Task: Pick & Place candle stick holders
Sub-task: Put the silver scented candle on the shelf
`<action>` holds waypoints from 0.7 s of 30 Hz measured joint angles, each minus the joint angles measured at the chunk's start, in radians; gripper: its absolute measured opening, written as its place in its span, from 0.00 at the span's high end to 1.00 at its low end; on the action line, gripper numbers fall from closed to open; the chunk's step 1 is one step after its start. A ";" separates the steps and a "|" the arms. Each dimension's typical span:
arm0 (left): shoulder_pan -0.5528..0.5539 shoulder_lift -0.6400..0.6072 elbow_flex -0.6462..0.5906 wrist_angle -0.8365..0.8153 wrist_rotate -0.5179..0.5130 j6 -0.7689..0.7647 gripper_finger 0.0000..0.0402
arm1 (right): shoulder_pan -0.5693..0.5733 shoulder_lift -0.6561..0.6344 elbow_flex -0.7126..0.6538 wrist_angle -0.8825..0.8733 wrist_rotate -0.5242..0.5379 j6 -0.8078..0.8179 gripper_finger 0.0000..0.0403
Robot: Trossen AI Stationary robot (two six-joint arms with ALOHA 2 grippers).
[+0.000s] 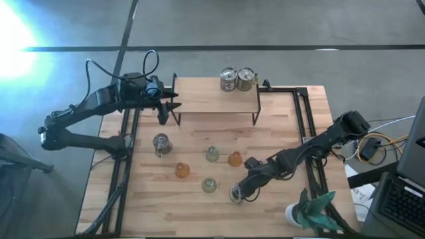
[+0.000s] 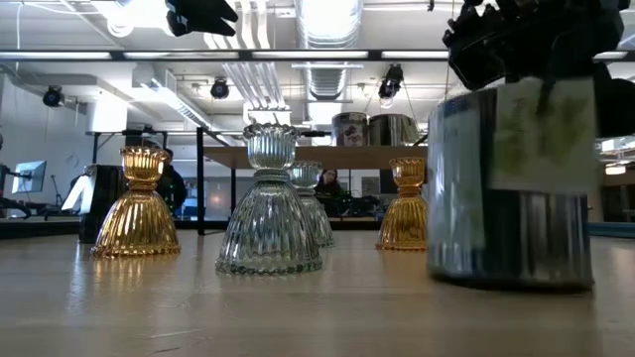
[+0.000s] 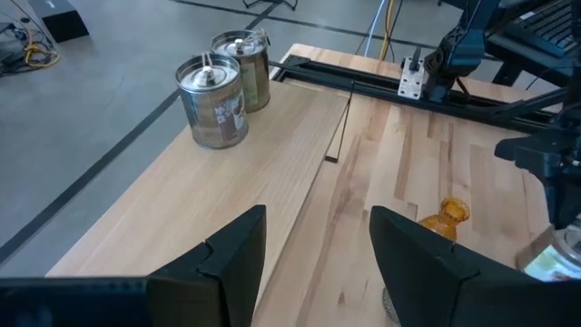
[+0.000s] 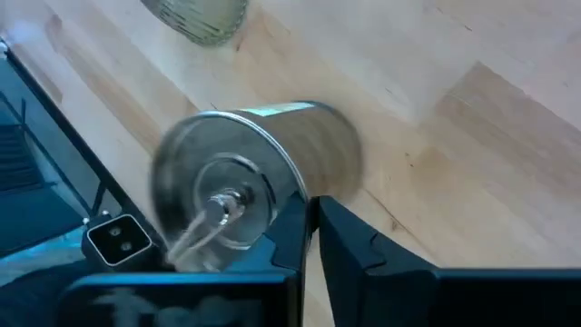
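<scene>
A silvery can-like holder (image 1: pixel 236 194) stands near the table's front, large at the right of the low view (image 2: pixel 506 188). My right gripper (image 4: pixel 311 227) is shut at its top rim. Two more silvery holders (image 1: pixel 237 79) stand on the raised wooden shelf (image 1: pixel 216 103), and a third (image 1: pixel 161 143) stands on the table's left. Two amber glass holders (image 1: pixel 182 170) (image 1: pixel 234 159) and two clear pale green ones (image 1: pixel 212 154) (image 1: pixel 209 185) rest on their wide bases mid-table. My left gripper (image 3: pixel 318 263) hovers open over the shelf's left end, holding nothing. My right gripper pinches the silvery holder's top rim (image 4: pixel 298 193) between its two fingers, one finger (image 4: pixel 286 241) over the lid side and the other outside the wall. The fingers slant down from the table's right. The holder's base is on the table in the low view.
A white pot with teal leaves (image 1: pixel 309 211) stands at the front right corner. Black rails (image 1: pixel 302 119) run along both sides of the table. The shelf's black legs (image 1: pixel 255 116) stand behind the glass holders. Bare wood lies along the front left.
</scene>
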 joint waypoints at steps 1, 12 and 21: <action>0.000 0.000 0.000 0.001 0.000 0.002 0.50 | 0.000 0.000 0.000 0.003 0.001 0.000 0.97; 0.000 0.000 0.000 0.000 0.000 0.011 0.50 | 0.002 -0.030 -0.008 -0.091 0.005 -0.016 0.98; 0.000 0.000 0.000 -0.001 0.000 0.021 0.50 | -0.003 -0.088 -0.006 -0.106 0.065 -0.031 0.98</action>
